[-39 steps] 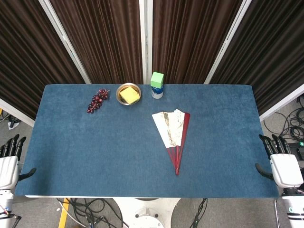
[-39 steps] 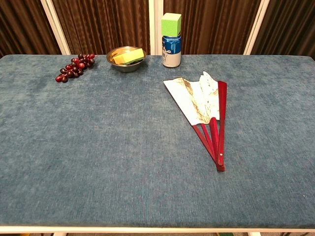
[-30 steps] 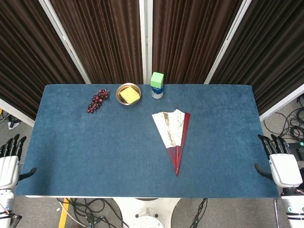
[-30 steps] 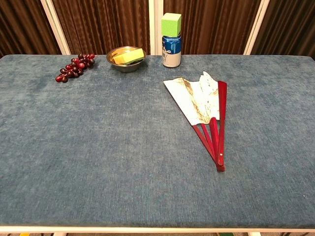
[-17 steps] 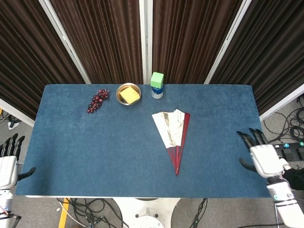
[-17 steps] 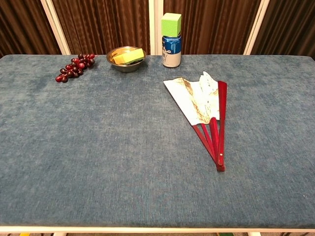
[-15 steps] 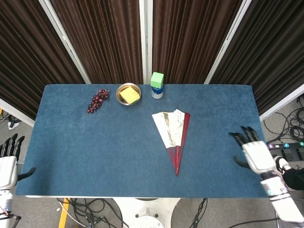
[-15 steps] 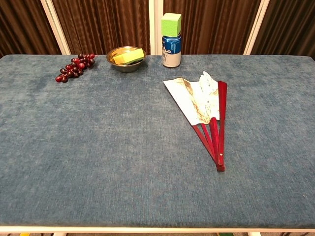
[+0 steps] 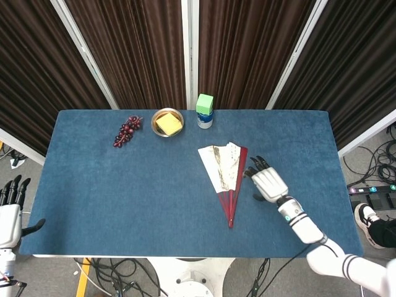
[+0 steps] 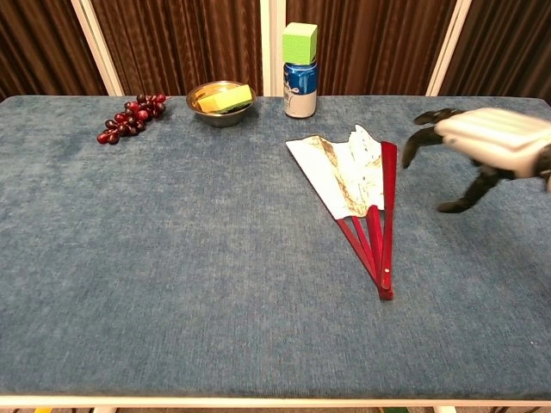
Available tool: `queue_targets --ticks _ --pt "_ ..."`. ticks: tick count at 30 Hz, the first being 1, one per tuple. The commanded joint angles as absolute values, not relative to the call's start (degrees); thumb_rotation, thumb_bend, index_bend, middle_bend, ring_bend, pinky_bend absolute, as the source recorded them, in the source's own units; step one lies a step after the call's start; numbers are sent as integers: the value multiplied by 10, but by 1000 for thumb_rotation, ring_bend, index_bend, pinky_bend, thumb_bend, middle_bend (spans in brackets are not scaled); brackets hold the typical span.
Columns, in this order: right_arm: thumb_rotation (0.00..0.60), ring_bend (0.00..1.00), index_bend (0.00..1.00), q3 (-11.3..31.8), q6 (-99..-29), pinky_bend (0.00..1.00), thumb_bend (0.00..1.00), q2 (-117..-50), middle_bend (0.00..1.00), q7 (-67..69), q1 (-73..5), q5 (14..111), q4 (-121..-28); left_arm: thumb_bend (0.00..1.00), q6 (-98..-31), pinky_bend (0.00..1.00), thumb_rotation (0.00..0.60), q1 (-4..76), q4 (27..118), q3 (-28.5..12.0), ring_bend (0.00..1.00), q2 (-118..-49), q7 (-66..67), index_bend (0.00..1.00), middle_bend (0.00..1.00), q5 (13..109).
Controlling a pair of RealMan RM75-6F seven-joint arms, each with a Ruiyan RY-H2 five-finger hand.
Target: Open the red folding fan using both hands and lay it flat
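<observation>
Fan (image 9: 224,171) is lying partly open on the blue table (image 9: 124,198), right of centre. Right hand (image 9: 266,182) hovers just beside its red ribs, fingers spread, holding nothing. Left hand (image 9: 8,213) sits off the table's left edge, fingers apart, empty too

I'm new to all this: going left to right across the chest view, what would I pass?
Grapes → bowl → can → fan → right hand.
</observation>
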State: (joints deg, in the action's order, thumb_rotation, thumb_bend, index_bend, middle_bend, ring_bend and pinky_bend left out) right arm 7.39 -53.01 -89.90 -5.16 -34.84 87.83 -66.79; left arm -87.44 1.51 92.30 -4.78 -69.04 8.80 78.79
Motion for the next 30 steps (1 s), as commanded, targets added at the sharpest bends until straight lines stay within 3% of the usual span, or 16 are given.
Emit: queue_targets --ticks 1,12,22,30 --pt "600 3 376 68 -536 0 78 -959 282 -45 -372 888 -598 0 -874 138 600 15 921 -48 31 -691 87 128 96 787" --pt "600 3 391 46 -577 0 147 -1050 298 17 -392 913 -453 0 -877 138 600 14 916 -50 31 -692 81 128 97 786" --pt "600 85 470 6 -641 0 353 -1112 370 81 -390 953 -322 0 -880 138 600 12 914 -54 31 -691 73 128 96 782" --pt "600 195 594 -18 -683 42 722 -1123 455 113 -411 986 -265 0 -886 137 600 16 914 -59 31 -685 69 128 97 792"
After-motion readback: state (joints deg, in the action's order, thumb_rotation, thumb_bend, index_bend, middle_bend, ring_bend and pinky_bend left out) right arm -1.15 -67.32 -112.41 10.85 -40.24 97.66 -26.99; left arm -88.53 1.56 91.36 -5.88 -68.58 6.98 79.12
